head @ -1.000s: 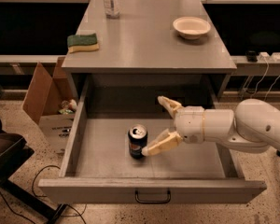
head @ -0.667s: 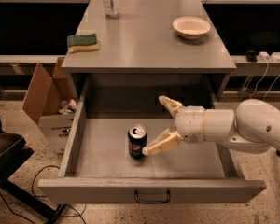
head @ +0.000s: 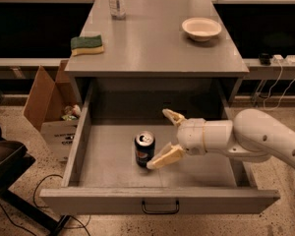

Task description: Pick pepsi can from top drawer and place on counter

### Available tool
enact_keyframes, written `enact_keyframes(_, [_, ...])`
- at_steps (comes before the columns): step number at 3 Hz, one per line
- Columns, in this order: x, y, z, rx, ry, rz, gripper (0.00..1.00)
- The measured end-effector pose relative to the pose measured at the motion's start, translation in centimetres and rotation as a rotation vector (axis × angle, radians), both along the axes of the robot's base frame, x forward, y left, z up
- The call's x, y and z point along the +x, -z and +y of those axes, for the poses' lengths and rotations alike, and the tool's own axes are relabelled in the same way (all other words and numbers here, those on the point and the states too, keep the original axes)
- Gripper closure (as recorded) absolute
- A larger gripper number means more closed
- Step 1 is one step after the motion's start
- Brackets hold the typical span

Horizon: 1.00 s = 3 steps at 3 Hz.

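The pepsi can [head: 144,149] stands upright on the floor of the open top drawer [head: 108,156], a little left of its middle. My gripper [head: 168,138] is inside the drawer, just right of the can, and is open. Its near finger [head: 165,157] lies by the can's lower right side; whether it touches the can I cannot tell. Its far finger [head: 173,116] is behind and to the right. The white arm comes in from the right. The grey counter [head: 152,43] lies above and behind the drawer.
On the counter are a green and yellow sponge [head: 86,44] at the left, a white bowl [head: 201,28] at the right and a clear plastic bottle [head: 116,1] at the back. A cardboard box [head: 46,107] stands left of the cabinet. A dark chair [head: 5,166] is at the lower left.
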<state>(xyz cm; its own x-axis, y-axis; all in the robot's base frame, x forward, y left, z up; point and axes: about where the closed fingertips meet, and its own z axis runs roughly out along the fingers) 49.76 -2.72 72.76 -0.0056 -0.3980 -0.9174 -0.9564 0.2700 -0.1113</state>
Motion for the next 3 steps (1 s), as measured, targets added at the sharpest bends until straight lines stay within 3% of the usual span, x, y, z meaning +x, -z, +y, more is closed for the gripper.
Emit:
enact_keyframes(1, [1.2,2.7,0.5,-0.015,-0.001,0.006,0.0])
enact_keyframes(2, [2.2,5.1,1.9,-0.019,-0.022,0.027,0.16])
enact_keyframes(3, [1.5,6.5,5.2,0.011,-0.073,0.071,0.47])
